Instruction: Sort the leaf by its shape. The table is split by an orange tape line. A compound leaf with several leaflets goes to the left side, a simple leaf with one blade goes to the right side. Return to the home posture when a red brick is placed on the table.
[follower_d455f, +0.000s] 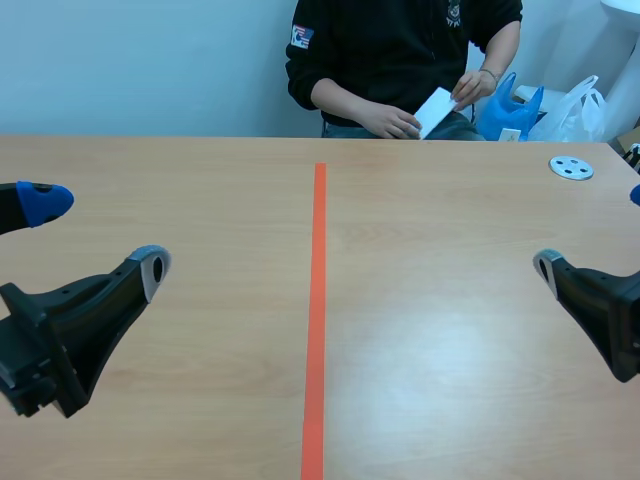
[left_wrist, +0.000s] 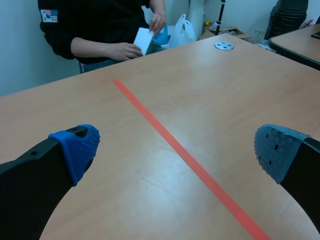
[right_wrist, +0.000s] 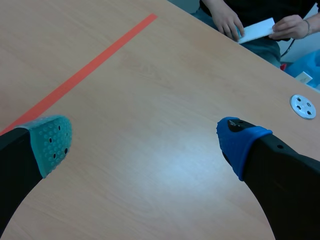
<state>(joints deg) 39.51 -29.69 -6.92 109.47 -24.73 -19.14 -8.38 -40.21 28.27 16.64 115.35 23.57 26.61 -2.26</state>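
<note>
Hovering low over the pale wooden tabletop (follower_d455f: 450, 350), the robot's left hand (follower_d455f: 98, 233) is hanging at the left side. Its two thick black fingers are standing wide apart, and nothing is lying between the dotted pads (left_wrist: 75, 147). The robot's right hand (follower_d455f: 590, 232) is hanging at the right side, also wide open and gripping nothing. The straight orange tape line (follower_d455f: 318, 300) is running down the middle of the tabletop, between the two and well apart from both. The leaf is not showing in any view, so I cannot tell where it is. A person in a dark sweater (follower_d455f: 400, 50) is sitting across the tabletop, holding a flat white card (follower_d455f: 435, 108) past the far edge. A small round grey disc with holes (follower_d455f: 571, 167) is lying on the right side, near that edge.
</note>
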